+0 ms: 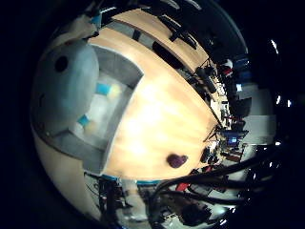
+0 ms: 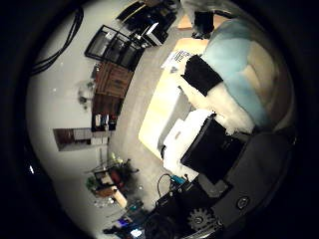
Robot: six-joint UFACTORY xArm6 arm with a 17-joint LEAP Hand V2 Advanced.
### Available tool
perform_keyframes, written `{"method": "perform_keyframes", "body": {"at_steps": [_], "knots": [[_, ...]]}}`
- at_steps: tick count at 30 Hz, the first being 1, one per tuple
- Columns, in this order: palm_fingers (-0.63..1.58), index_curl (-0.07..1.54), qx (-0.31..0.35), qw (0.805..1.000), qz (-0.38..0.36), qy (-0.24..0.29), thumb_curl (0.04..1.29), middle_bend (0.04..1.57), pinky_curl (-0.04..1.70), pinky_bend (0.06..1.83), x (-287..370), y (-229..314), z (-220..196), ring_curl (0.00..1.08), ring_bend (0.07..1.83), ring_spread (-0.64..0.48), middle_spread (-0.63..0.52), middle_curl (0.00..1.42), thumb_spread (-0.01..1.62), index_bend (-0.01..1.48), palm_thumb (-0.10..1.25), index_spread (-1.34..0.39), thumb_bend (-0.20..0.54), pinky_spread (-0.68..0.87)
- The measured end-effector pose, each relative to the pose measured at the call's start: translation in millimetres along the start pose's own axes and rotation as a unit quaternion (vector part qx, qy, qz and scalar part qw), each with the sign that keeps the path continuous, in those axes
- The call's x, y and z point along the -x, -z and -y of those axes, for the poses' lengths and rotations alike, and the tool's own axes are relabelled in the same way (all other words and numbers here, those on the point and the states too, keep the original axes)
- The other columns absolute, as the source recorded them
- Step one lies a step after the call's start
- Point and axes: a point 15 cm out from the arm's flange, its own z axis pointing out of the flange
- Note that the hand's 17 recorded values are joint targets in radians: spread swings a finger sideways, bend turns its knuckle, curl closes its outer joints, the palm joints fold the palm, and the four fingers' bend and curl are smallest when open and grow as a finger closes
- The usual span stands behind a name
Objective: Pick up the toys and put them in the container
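Plush toy [image 2: 239, 74] against hand [image 2: 209, 144], seemingly above grey container [image 1: 119, 119].

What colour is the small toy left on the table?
Dark purple toy, alone on the wooden table; clearest in the little finger side view.

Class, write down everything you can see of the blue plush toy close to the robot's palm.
The blue plush toy is soft and rounded, pale blue with cream patches and a dark round eye-like spot. It fills much of both palm views, so it is close to the palm. It hangs above the grey container on the wooden table. The hand's white and black fingers press against it.
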Motion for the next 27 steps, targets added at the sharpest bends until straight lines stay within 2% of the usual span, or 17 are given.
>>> {"method": "perform_keyframes", "body": {"at_steps": [7,10,15,17,18,20,21,25,27], "knots": [[0.90,0.80,0.001,1.000,-0.001,0.003,0.30,0.62,0.55,1.10,-0.7,0.1,-0.4,0.60,1.07,-0.34,-0.38,0.85,1.28,0.14,0.73,-0.62,-0.024,-0.53],[0.64,0.75,0.002,1.000,-0.001,0.005,0.28,0.50,0.55,1.09,-0.7,0.2,-1.4,0.60,1.07,-0.33,-0.38,0.82,1.22,0.14,0.62,-0.60,-0.050,-0.51],[0.41,0.69,0.012,1.000,-0.001,0.006,0.26,0.44,0.54,1.03,-1.0,-1.4,-6.0,0.56,0.97,-0.32,-0.37,0.77,1.14,0.17,0.48,-0.60,-0.059,-0.39],[0.27,0.67,0.017,1.000,-0.002,0.006,0.25,0.40,0.53,0.97,-1.2,-2.7,-8.1,0.54,0.90,-0.29,-0.35,0.74,1.10,0.19,0.39,-0.59,-0.076,-0.32],[0.19,0.66,0.019,1.000,-0.002,0.006,0.24,0.37,0.53,0.92,-1.2,-3.1,-8.5,0.52,0.83,-0.27,-0.33,0.71,1.05,0.22,0.30,-0.58,-0.080,-0.21],[0.13,0.64,0.020,1.000,-0.001,0.010,0.24,0.36,0.51,0.88,-1.1,-3.7,-8.7,0.49,0.77,-0.24,-0.32,0.68,1.03,0.22,0.25,-0.58,-0.077,-0.13],[0.09,0.61,0.020,1.000,-0.001,0.011,0.24,0.33,0.48,0.84,-1.0,-3.7,-8.6,0.45,0.69,-0.21,-0.30,0.65,0.99,0.22,0.21,-0.57,-0.064,-0.02],[0.07,0.56,0.019,1.000,-0.001,0.015,0.25,0.29,0.41,0.72,-0.9,-3.6,-8.3,0.38,0.56,-0.14,-0.26,0.58,0.93,0.23,0.14,-0.54,-0.047,0.20],[0.08,0.53,0.019,1.000,-0.001,0.015,0.25,0.28,0.39,0.69,-0.8,-3.7,-8.3,0.36,0.53,-0.12,-0.26,0.56,0.91,0.22,0.13,-0.54,-0.044,0.25]]}}
